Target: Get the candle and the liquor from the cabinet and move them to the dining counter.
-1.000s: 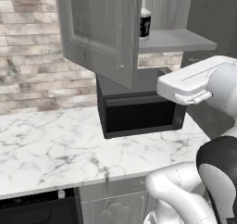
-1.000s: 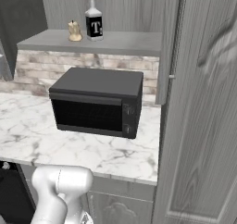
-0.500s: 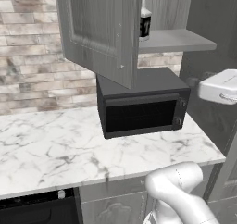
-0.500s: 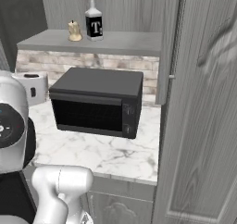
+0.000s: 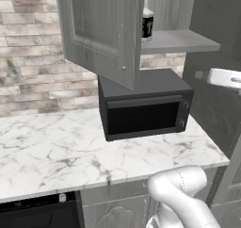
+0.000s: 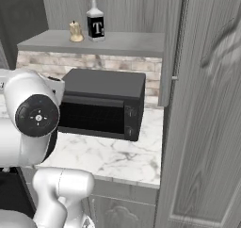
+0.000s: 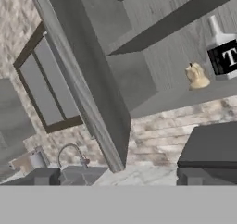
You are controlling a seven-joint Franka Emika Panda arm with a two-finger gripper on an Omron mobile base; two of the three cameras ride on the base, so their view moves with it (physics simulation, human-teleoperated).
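The cabinet (image 6: 117,15), a grey wood-grain wall unit, stands with both doors swung open, the left door (image 5: 101,31) hanging forward over the microwave (image 6: 101,104). On the cabinet's bottom board sit the candle (image 6: 75,31) and, just beside it on its right, the taller liquor (image 6: 95,22), a pale bottle with a black label bearing a "T"; the two stand upright and apart from one another. An inner shelf (image 7: 185,15) above them appears bare where it can be seen. The black microwave rests on the marble worktop (image 5: 52,151) backed by a brick wall (image 5: 28,43). The gripper's fingers are spread wide and grasp nothing.
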